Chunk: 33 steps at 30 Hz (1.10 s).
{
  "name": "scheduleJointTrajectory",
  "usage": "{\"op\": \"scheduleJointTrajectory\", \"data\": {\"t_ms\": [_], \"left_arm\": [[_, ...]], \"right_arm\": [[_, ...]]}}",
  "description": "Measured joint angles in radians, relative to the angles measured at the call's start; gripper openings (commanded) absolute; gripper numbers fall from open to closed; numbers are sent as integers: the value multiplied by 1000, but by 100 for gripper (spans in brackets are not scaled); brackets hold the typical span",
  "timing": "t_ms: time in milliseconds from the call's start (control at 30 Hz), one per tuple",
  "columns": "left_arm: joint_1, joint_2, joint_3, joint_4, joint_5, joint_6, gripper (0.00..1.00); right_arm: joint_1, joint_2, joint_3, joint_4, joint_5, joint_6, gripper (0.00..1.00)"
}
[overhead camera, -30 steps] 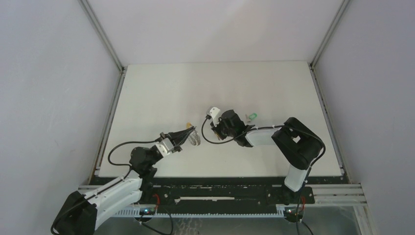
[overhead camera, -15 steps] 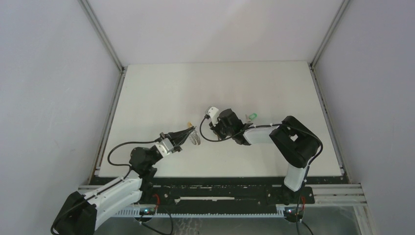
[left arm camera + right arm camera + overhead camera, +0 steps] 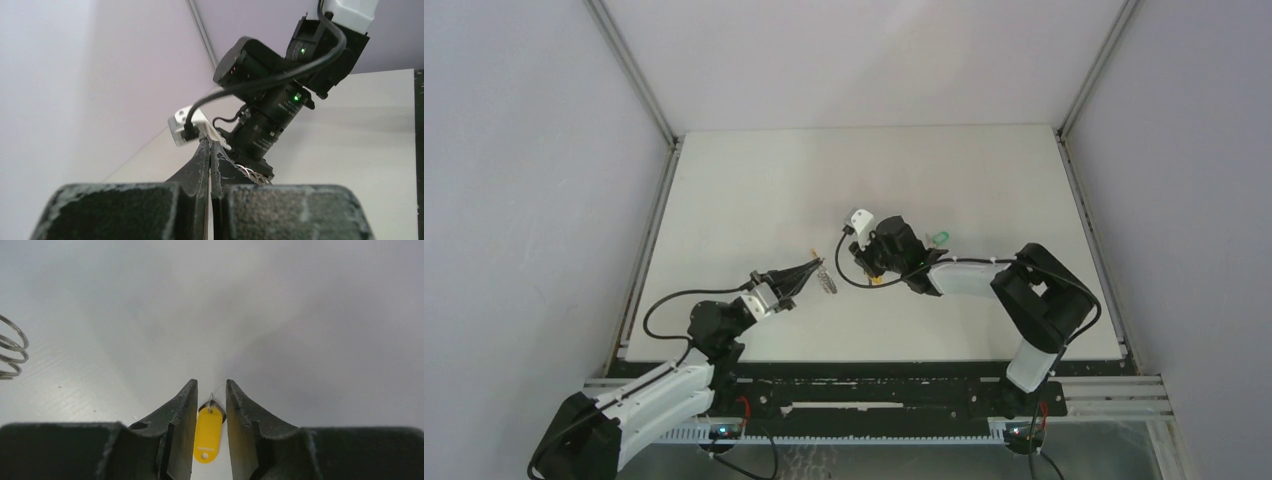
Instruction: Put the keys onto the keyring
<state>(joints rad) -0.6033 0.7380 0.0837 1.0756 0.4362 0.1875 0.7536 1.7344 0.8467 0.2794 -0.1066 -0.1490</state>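
My left gripper is shut on the grey wire keyring and holds it out to the right. In the left wrist view the fingers are pressed together, with the ring's coils just to their right. My right gripper faces the ring from the right. Its fingers sit closely around the yellow-orange-headed key. The ring's coils show at that view's left edge. The green-headed key lies on the table behind the right wrist.
The white table is walled on three sides, with metal posts at its back corners. A small orange bit shows just above the left fingertips. The right arm's body fills the upper left wrist view.
My left gripper has stayed where it was. The right wrist has shifted a little up, and its elbow has swung right.
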Motion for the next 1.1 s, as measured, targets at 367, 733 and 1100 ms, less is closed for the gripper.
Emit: {"op": "scheduleJointTrajectory", "data": {"t_ms": [367,733,1100], "left_arm": [[1,1,0,19,5,-12,0],[13,100,0,133,49,-105,0],[27,122,0,180,147,-182,0]], "right_arm": [[-56,-316,-112,103,-177,-46,29],[-64,-548,-167,171,-501,-179,31],[2,-612,-170,198,-672,-285,29]]}}
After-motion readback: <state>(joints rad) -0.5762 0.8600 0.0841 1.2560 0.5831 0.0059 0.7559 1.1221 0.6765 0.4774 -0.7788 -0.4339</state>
